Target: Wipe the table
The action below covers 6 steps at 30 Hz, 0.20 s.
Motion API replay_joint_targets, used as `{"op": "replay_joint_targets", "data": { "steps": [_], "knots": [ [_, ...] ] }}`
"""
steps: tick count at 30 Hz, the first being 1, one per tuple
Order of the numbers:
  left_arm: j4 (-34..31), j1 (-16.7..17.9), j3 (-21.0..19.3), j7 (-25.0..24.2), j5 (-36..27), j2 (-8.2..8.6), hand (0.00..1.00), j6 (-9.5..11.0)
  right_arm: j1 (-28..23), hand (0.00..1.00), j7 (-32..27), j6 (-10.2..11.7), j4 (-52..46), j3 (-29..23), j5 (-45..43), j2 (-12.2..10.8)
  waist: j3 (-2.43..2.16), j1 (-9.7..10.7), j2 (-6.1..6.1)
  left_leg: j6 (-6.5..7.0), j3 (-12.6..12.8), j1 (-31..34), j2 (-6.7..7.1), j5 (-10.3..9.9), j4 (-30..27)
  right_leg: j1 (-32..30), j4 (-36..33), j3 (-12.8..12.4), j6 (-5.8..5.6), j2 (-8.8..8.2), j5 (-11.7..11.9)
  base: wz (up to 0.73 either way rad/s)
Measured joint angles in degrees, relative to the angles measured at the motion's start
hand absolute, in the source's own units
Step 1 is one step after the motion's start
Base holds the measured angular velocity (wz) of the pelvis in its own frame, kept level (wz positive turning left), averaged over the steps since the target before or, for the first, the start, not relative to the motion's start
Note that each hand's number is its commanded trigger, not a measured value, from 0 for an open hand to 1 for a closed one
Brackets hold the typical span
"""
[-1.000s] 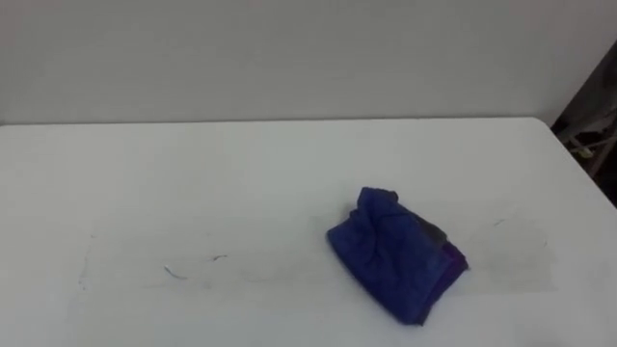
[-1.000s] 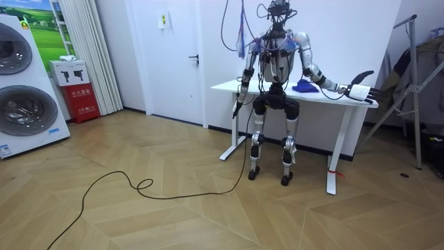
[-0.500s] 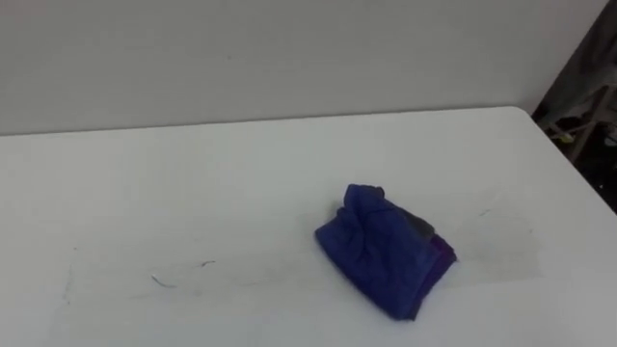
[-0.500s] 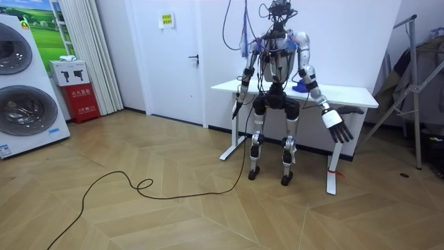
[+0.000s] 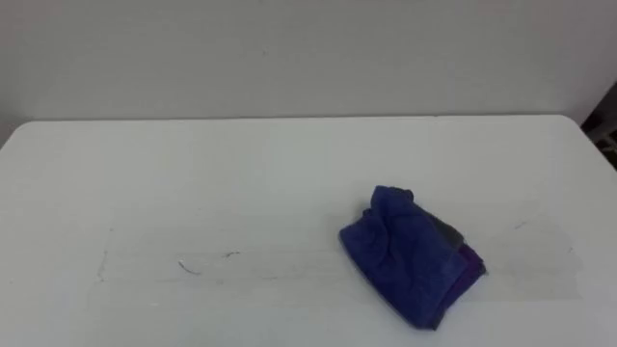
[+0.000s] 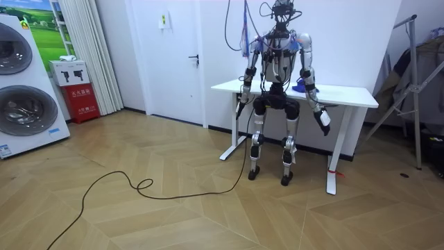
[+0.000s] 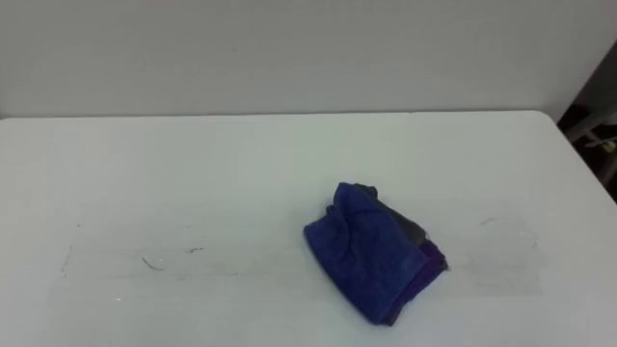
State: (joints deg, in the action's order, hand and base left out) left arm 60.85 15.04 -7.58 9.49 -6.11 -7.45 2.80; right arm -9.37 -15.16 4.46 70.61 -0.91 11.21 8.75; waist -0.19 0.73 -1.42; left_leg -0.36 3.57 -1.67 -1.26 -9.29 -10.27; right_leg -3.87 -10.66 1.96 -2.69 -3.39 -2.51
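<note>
**Resting cloth on white table, both hands down at the table's edge**

Item 1, cloth [image 5: 413, 266]: blue, bunched into a loose heap with a darker purple fold at its near right corner; lies free on the tabletop, right of centre, no hand on it. A crumpled heap suits a cloth set down, not one spread for a stroke.

Item 2, table [image 5: 193, 183]: white top, faint pale streaks and small dark marks [image 5: 188, 267] left of the cloth. Whether these are leftover dirt or wiping traces cannot be settled.

Item 3, right hand [image 6: 323, 121]: hangs beside the table front, below the top, fingers loosely straight, holding nothing.

Item 4, left hand [image 6: 238, 110]: low at the table's other side; finger state cannot be told.

Robot stands close against the table, facing it.
</note>
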Motion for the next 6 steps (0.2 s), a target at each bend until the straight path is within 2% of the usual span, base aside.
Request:
{"op": "replay_joint_targets", "data": {
  "steps": [2, 6],
  "knots": [
    [0.12, -0.05, 1.06, 0.24, 0.01, 0.05, 0.00, 0.00, -0.05, 0.00, 1.19, -0.75, -0.03, 1.74, -0.24, -0.04, 0.13, -0.27, 0.14, -0.08, -0.20, 0.03, 0.00, 0.06, -0.01, -0.01, 0.03, 0.00, 0.06, 0.09, -0.02, 0.00],
    [0.11, -0.07, 1.64, 1.03, 0.04, 0.13, 0.00, 0.10, -0.03, 0.00, 3.04, -0.79, -0.16, 1.86, -0.62, -0.40, 0.15, -0.40, 0.20, -0.24, -0.56, -0.02, 0.00, 0.17, -0.06, 0.31, 0.15, 0.00, 0.00, 0.18, 0.03, 0.03]
  ]
}}
